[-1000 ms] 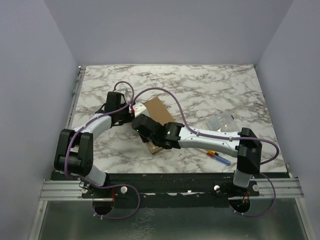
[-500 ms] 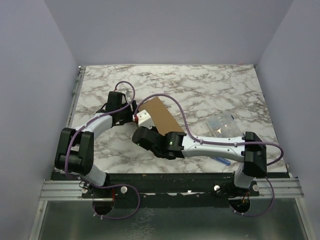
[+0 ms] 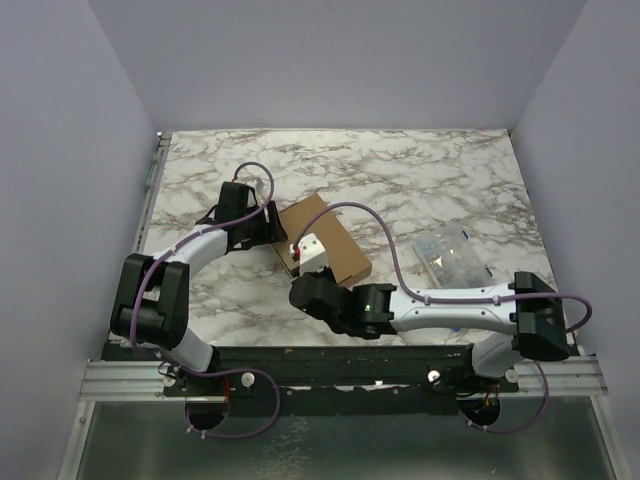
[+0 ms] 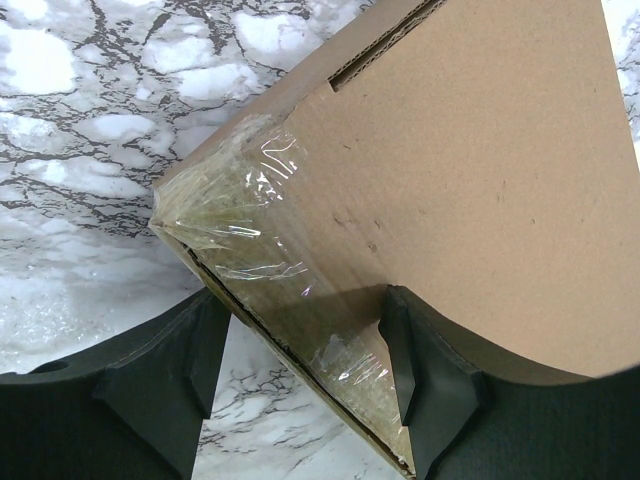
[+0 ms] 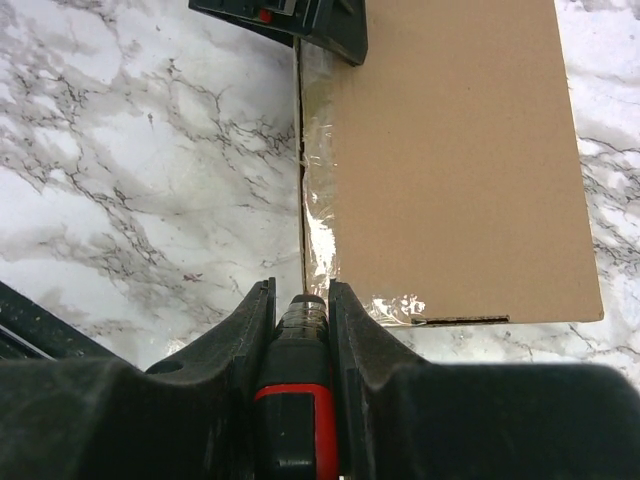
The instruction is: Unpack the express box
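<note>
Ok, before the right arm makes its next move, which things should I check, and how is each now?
1. Hold of the right gripper on the tool: ok, clamped.
2. Tool tip lined up with the taped edge of the express box: ok.
3. Tip touching the tape: cannot tell.
4. The left gripper at the box corner: ok; firm hold, cannot tell.
5. The clear plastic case apart from the box: ok.

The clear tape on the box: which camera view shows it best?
Left wrist. The tape shows close up, crinkled over the box corner that the left claw grips. Right wrist shows a tape strip down one box edge, ahead of the tool in the right claw. From the top, the tape is too small to see.
</note>
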Tool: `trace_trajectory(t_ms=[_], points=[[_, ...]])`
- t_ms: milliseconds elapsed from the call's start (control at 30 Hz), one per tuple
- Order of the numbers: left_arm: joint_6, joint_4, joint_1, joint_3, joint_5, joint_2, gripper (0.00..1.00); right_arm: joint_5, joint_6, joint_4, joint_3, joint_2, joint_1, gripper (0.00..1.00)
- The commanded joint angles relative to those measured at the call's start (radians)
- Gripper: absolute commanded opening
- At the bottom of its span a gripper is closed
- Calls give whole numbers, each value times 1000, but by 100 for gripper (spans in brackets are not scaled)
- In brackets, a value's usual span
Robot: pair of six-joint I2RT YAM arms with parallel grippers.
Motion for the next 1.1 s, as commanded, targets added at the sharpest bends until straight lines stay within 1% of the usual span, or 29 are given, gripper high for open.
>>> trace_trajectory(t_ms=[0, 167, 233, 267, 467, 533, 567, 667, 733, 867, 933, 1000, 1067], points=[[44, -63, -5, -14, -132, 58, 67, -10, -17, 72, -108, -56, 52, 0], [48, -66, -6, -16, -136, 57, 67, 9, -86, 274, -255, -101, 75, 0], [49, -66, -6, -15, -139, 58, 67, 45, -87, 294, -280, -98, 90, 0], [48, -66, -7, -14, -138, 59, 67, 58, -94, 336, -289, -99, 99, 0], [53, -67, -11, -14, -139, 51, 68, 101, -146, 430, -319, -133, 109, 0], [58, -69, -15, -12, -137, 43, 70, 114, -173, 453, -303, -133, 109, 0], [61, -72, -18, -10, -131, 34, 71, 134, -175, 416, -262, -122, 109, 0], [78, -74, -19, -8, -115, -17, 74, 195, -145, 224, -70, -67, 107, 0], [93, -73, -17, -3, -98, -62, 75, 226, -138, 151, 27, -43, 103, 0], [112, -86, -15, 12, -69, -144, 78, 242, -142, 89, 105, -38, 89, 0], [106, -127, -13, 36, -88, -185, 79, 262, -116, -2, 151, -36, 76, 0], [99, -185, -11, 68, -121, -231, 80, 261, -65, -125, 203, -39, 36, 0], [70, -245, -2, 97, -174, -282, 80, 196, -45, -212, 230, -55, -31, 0]])
